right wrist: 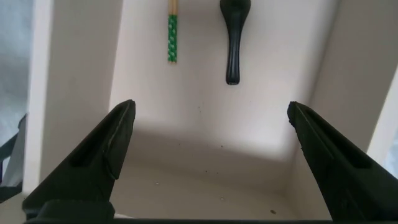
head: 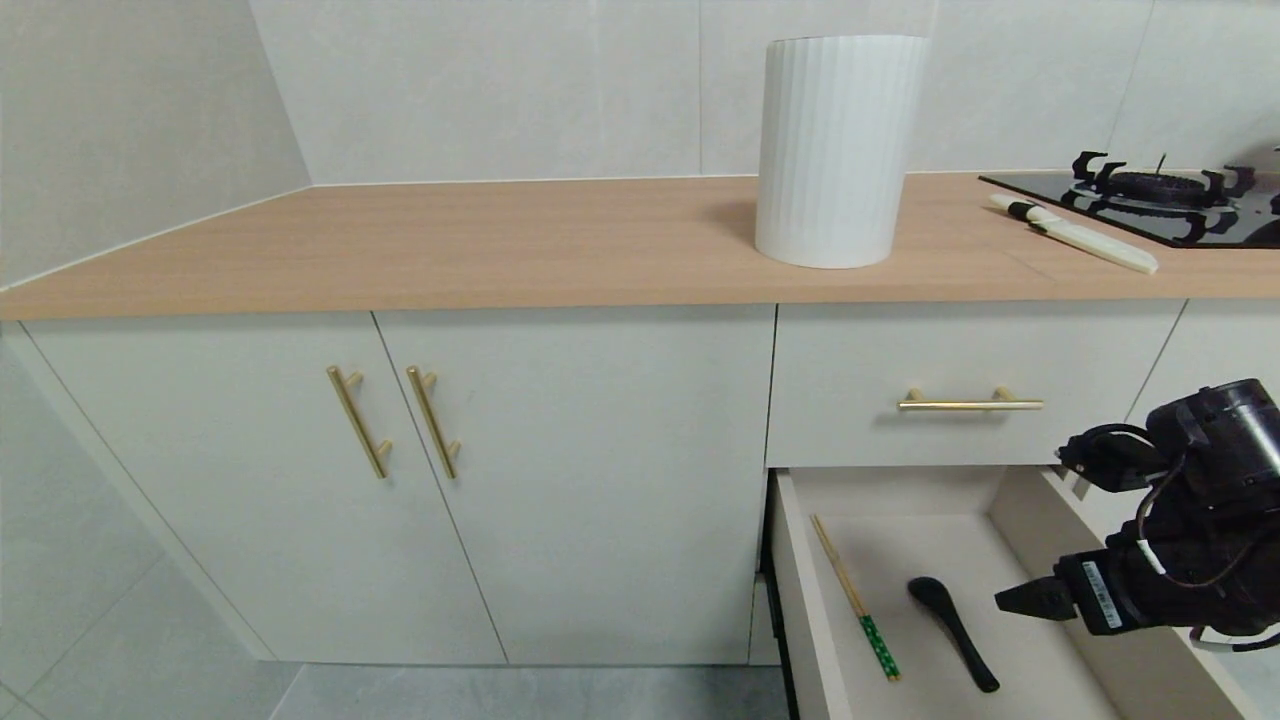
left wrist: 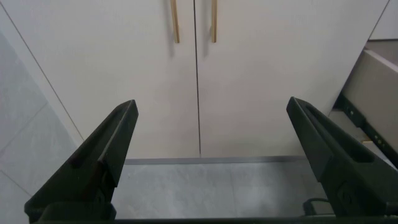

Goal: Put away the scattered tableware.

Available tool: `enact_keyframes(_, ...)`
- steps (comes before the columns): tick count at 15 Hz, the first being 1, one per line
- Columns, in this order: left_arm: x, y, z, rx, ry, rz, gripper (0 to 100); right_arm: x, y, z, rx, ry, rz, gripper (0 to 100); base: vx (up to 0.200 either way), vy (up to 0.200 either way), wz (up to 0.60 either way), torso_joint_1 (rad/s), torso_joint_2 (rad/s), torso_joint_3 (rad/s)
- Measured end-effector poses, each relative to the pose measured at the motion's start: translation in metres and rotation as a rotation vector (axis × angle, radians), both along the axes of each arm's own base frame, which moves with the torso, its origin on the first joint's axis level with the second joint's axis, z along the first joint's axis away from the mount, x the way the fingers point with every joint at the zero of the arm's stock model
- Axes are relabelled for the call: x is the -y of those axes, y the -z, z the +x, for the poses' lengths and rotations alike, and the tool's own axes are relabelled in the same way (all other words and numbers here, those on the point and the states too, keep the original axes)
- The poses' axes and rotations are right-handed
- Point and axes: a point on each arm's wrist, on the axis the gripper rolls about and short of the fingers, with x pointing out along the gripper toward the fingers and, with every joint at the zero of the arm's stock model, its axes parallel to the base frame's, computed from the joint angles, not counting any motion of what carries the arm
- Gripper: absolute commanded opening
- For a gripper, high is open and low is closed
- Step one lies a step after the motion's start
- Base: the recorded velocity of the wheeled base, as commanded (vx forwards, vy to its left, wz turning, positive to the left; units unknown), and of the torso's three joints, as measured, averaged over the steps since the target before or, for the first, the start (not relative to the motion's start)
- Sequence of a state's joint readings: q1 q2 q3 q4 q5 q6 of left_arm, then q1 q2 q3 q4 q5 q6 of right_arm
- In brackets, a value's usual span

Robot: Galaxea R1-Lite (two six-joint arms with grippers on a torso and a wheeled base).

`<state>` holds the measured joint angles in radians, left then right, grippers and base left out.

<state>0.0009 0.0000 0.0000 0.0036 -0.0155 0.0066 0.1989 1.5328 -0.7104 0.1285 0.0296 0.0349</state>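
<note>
A pair of wooden chopsticks with green ends and a black spoon lie side by side in the open lower drawer. My right gripper hangs open over the drawer's right side, holding nothing. Its wrist view looks down between the spread fingers at the chopsticks, the spoon and the bare drawer floor. A white knife with a black band lies on the wooden counter beside the stove. My left gripper is open and empty, low in front of the cupboard doors.
A tall white ribbed container stands on the counter. A black gas stove sits at the far right. Above the open drawer is a shut drawer with a gold handle. The double doors have gold handles. Grey floor tiles lie below.
</note>
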Motion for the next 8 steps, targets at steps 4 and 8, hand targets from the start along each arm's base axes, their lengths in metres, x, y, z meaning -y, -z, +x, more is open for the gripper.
enact_keyframes(4, 0.000, 0.000, 0.000, 0.000, 0.000, -0.001, 100, 0.001, -0.008, -0.007, 0.036, -0.002, 0.007, 100, 0.000, 0.000, 0.00, 0.000, 0.00, 0.000)
enact_keyframes(8, 0.000, 0.000, 0.000, 0.000, 0.001, -0.003, 100, 0.003, -0.016, -0.016, 0.071, -0.006, 0.012, 100, -0.150, 0.000, 0.00, -0.001, 0.00, 0.002)
